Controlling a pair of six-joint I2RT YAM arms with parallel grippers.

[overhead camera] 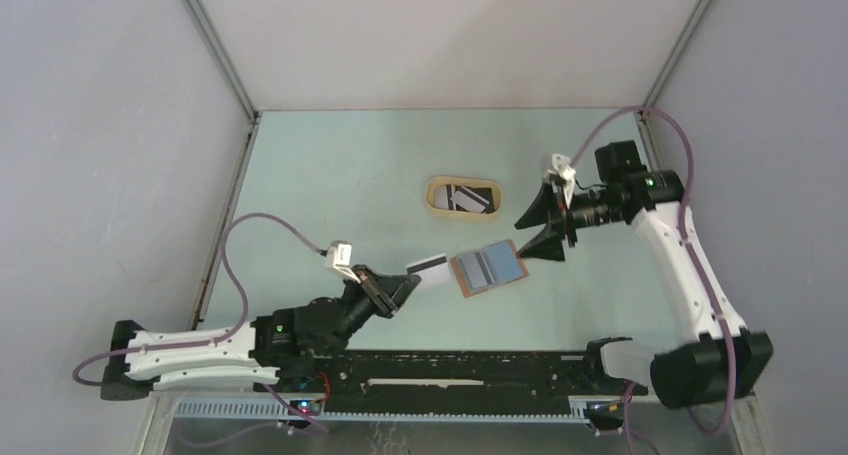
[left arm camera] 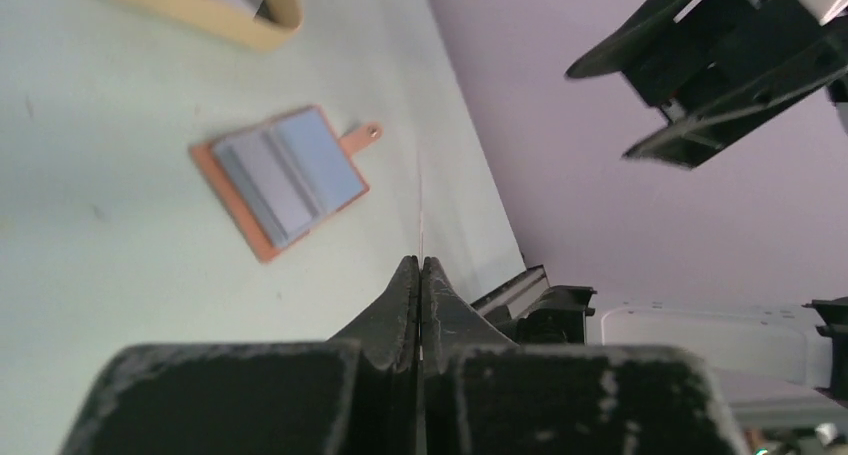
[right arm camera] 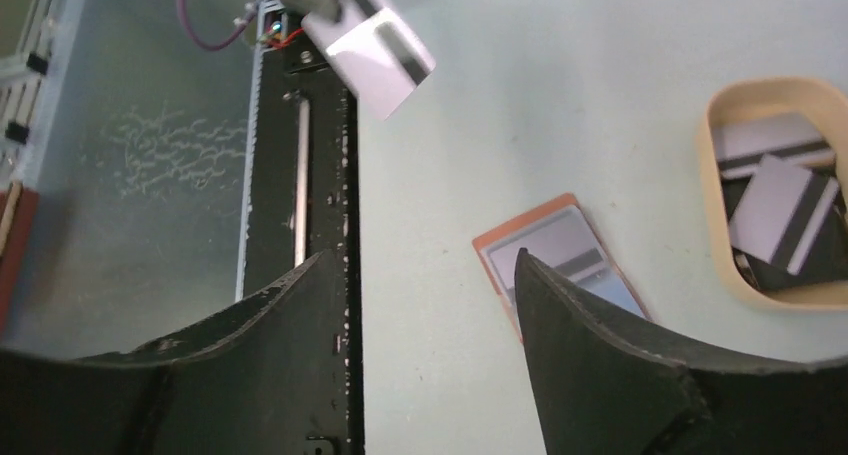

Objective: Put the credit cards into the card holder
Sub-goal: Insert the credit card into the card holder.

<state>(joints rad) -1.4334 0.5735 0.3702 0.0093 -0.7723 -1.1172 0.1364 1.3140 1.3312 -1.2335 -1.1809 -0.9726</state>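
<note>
Lower centre of the frame: our left pincer (overhead camera: 405, 285) is clamped shut on one end of a white striped credit card (overhead camera: 428, 266), just left of the open card holder (overhead camera: 488, 268) on the tabletop (overhead camera: 350, 175); our right pincer (overhead camera: 530, 239) gapes empty. We judge the card light, stiff and slippery, so an edge grip suits

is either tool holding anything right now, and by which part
The left tool is shut on one whitish credit card, pinching its plain edge, away from the dark stripe. The right tool is open and holds nothing.
</note>
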